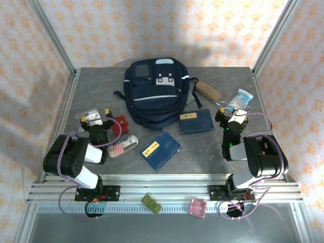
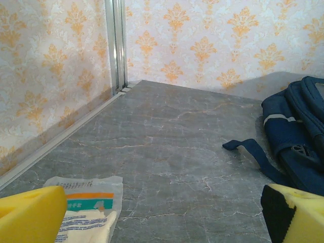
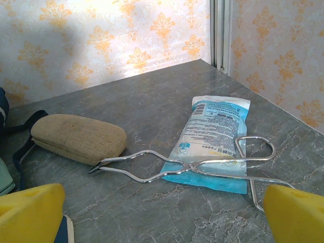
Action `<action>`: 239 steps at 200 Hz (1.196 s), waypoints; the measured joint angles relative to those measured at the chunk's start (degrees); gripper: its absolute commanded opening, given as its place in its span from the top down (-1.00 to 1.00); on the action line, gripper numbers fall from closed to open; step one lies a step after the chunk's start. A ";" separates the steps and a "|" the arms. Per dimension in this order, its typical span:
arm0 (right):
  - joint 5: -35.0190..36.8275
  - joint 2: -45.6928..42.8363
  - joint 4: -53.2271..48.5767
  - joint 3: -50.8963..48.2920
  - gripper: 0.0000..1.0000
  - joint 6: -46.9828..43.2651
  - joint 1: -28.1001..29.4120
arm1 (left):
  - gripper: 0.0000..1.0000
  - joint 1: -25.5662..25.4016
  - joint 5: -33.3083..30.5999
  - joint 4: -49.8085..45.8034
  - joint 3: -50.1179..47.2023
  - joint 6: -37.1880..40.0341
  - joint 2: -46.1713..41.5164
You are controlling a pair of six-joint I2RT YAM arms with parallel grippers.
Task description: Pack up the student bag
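Observation:
The student bag (image 1: 156, 93), a large navy-blue backpack with a pale stripe, lies at the back middle of the table; its side and a loose strap (image 2: 253, 154) show at the right of the left wrist view. My left gripper (image 1: 97, 117) stands open to the bag's front left, over a clear packet (image 2: 86, 207), with nothing between its yellow fingers (image 2: 30, 215). My right gripper (image 1: 232, 115) stands open to the bag's front right, its yellow fingertips (image 3: 296, 212) wide apart and empty. Ahead of it lie metal tongs (image 3: 187, 167) across a blue packet (image 3: 215, 142).
A tan case (image 3: 78, 138) lies beside the tongs. Two flat navy books with yellow labels (image 1: 160, 149) (image 1: 196, 122) lie in front of the bag. A red pouch (image 1: 120, 125) and a striped case (image 1: 123, 147) sit near the left arm. Walls enclose the table.

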 measured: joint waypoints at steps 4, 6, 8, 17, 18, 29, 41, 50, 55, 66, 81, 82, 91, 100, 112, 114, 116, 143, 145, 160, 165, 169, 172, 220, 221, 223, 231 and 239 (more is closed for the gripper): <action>0.00 0.00 0.02 0.00 -0.99 0.00 0.00 | -0.99 0.00 0.00 0.00 0.00 0.02 0.00; 0.00 0.00 0.00 0.00 -0.99 -0.02 0.00 | -0.99 0.00 0.00 0.00 0.00 0.02 0.00; 0.00 0.00 0.00 0.00 -0.99 0.00 0.00 | -0.99 0.00 0.00 0.00 0.00 0.00 0.00; 0.00 0.00 0.00 0.00 -0.99 0.00 0.00 | -0.99 0.00 0.00 0.00 0.00 0.02 0.00; 0.00 0.00 0.00 0.00 -0.99 -0.02 0.00 | -0.99 0.00 0.00 0.00 0.00 0.02 0.00; 0.00 0.00 0.02 0.00 -0.99 0.00 0.00 | -0.99 0.00 0.00 0.00 0.00 0.00 0.00; 0.00 0.00 0.00 0.00 -0.99 0.00 0.00 | -0.99 0.00 0.00 0.00 0.00 0.02 0.00; 0.00 0.00 0.00 0.00 -0.99 0.00 0.00 | -0.99 0.00 0.00 0.00 0.00 0.02 0.00; 0.00 0.00 0.00 0.00 -0.99 0.00 0.00 | -0.99 0.00 0.00 0.00 0.00 0.00 0.00; 0.00 0.00 0.00 0.00 -0.99 0.00 0.00 | -0.99 0.00 0.00 0.00 0.00 0.02 0.00; 0.00 0.00 0.00 0.00 -0.99 0.00 0.00 | -0.99 0.00 0.00 0.00 0.00 0.00 0.00; 0.00 0.00 0.00 0.00 -0.99 0.00 0.00 | -0.99 0.00 0.00 0.00 0.00 0.02 0.00; 0.00 0.00 0.02 0.00 -0.99 0.00 0.00 | -0.99 0.00 0.00 0.00 0.00 0.00 0.00; 0.00 0.00 0.00 0.00 -0.99 0.00 0.00 | -0.99 0.00 0.20 0.00 0.00 0.02 0.00; 0.00 0.00 0.00 0.00 -0.99 0.00 0.00 | -0.99 0.00 1.05 0.00 0.00 0.07 0.00; 0.00 0.00 0.00 0.00 -0.99 0.00 0.00 | -0.99 0.00 1.20 -0.02 0.00 0.07 0.00; 0.00 0.00 0.00 0.00 -1.00 0.00 0.00 | -0.99 0.00 1.31 -0.02 0.00 0.09 0.00; 0.00 0.00 0.00 0.00 -1.00 0.00 0.00 | -0.99 0.00 3.28 -0.09 0.00 0.24 0.00; 0.00 0.00 0.00 0.00 -1.00 0.00 0.00 | -0.99 0.00 3.41 -0.09 0.00 0.22 0.00; 0.00 0.00 0.00 0.00 -1.00 0.00 0.00 | -0.99 0.00 4.07 -0.17 0.00 0.24 0.00; 0.00 0.00 0.00 0.00 -1.00 0.00 0.00 | -0.99 0.00 4.15 -0.17 0.00 0.24 0.00; 0.00 0.00 0.00 0.00 -1.00 0.00 0.00 | -0.99 0.00 4.24 -0.17 0.00 0.24 0.00; 0.00 0.00 0.00 0.00 -1.00 0.00 0.00 | -0.99 0.00 4.26 -0.17 0.00 0.22 0.00; 0.00 0.00 0.00 0.00 -1.00 0.00 0.00 | -0.99 0.00 4.31 -0.17 0.00 0.24 0.00; 0.00 0.00 0.00 0.00 -1.00 0.00 0.00 | -0.99 0.00 4.31 -0.20 0.00 0.24 0.00; 0.00 0.00 0.00 0.00 -1.00 0.00 0.00 | -0.99 0.00 4.31 -0.20 0.00 0.24 0.00; 0.00 0.00 0.00 0.00 -1.00 0.00 0.00 | -0.99 0.00 4.31 -0.17 0.00 0.24 0.00; 0.00 0.00 0.00 0.00 -0.99 0.00 0.00 | -0.99 0.00 4.31 -0.20 0.00 0.24 0.00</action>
